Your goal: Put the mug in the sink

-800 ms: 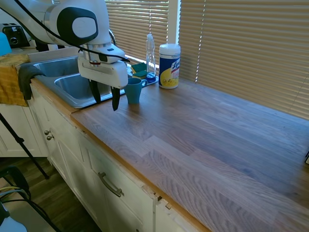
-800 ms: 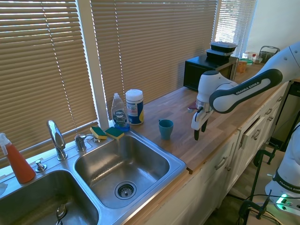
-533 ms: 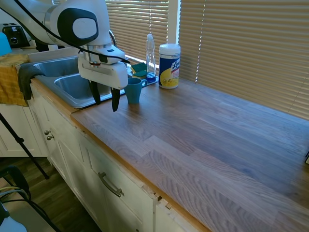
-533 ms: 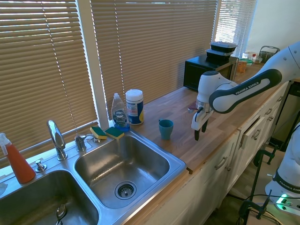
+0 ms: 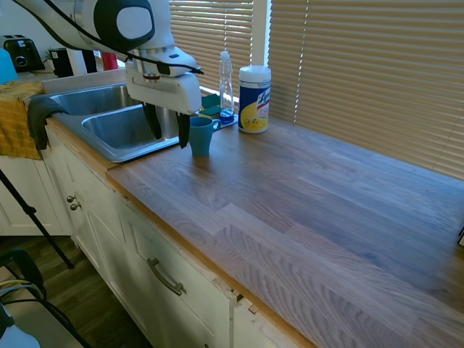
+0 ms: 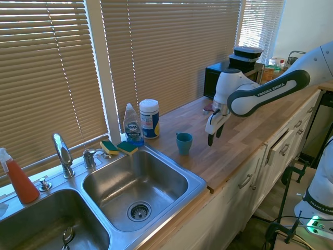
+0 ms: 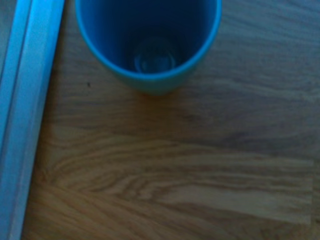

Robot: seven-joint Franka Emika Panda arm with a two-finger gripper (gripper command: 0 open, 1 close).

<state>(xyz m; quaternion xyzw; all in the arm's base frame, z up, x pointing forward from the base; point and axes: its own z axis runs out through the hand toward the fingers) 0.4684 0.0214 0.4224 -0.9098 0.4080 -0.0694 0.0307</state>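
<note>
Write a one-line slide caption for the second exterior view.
Open end effector hovers beside the upright teal mug on the wooden counter, near the sink.

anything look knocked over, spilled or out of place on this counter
Nothing stands out. The mug stands upright and empty on the wooden counter beside the sink, with the open gripper just next to it. No spills show.

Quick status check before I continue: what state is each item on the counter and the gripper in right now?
mug: upright on the counter, empty, not gripped.
gripper: open, beside the mug, holding nothing.
sink: near basin empty, no water running.
wipes canister: upright, lid closed.
dish soap bottle: upright, partly full.
sponges: flat behind the basin.
</note>
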